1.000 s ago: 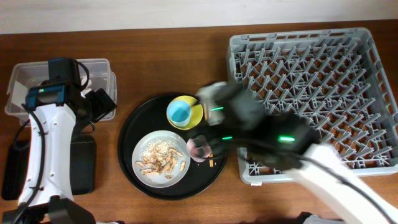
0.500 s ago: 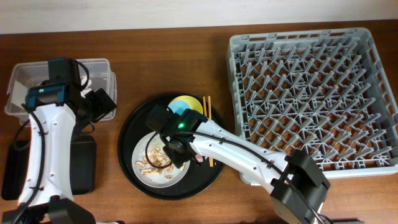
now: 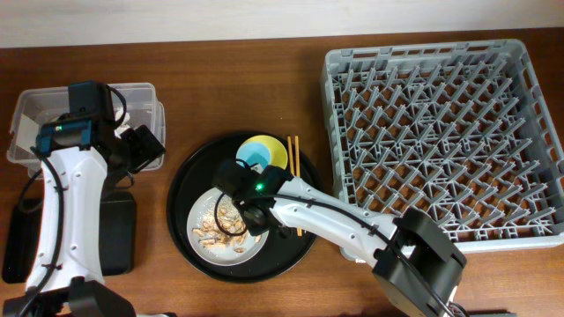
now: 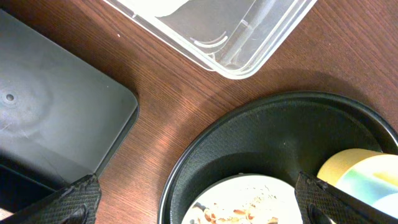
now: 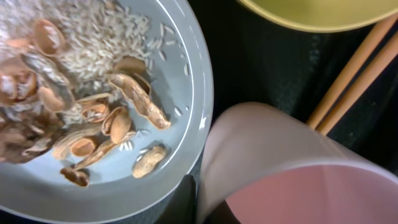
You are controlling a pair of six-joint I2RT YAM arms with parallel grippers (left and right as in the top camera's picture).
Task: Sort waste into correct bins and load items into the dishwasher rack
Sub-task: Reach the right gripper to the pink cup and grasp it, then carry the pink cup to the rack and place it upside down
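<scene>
A large square grey plastic dishwasher rack (image 3: 441, 132) with a grid floor and upright pegs filled the right side of the brown wooden counter (image 3: 229, 88), with no dishes in it. At the centre sat a big round black tray (image 3: 187, 180) carrying all the tableware. On the far left, a clear plastic rectangular tub (image 3: 145, 99) stood at the back and a shallow black rectangular tray (image 3: 119, 238) lay in front of it, both partly under the left arm.

The left gripper (image 4: 199, 200) hung above the counter between the tub and the round tray, its jaws spread wide and holding nothing. The right gripper (image 3: 256, 216) reached low over the round tray's middle; its jaws were closed.

A round pale grey plate (image 3: 201, 242) at the front of the tray held beige-brown food scraps (image 5: 124, 118), peanut shells among scattered rice grains. Behind it, a yellow-green bowl (image 3: 275, 155) held a small light-blue cup (image 3: 252, 159). A small pink cup (image 5: 292, 168) sat just beside the plate's right rim, close under the right wrist camera. The 2 wooden chopsticks (image 3: 295, 172) lay side by side on the tray's right part, just right of the bowl and pink cup.
</scene>
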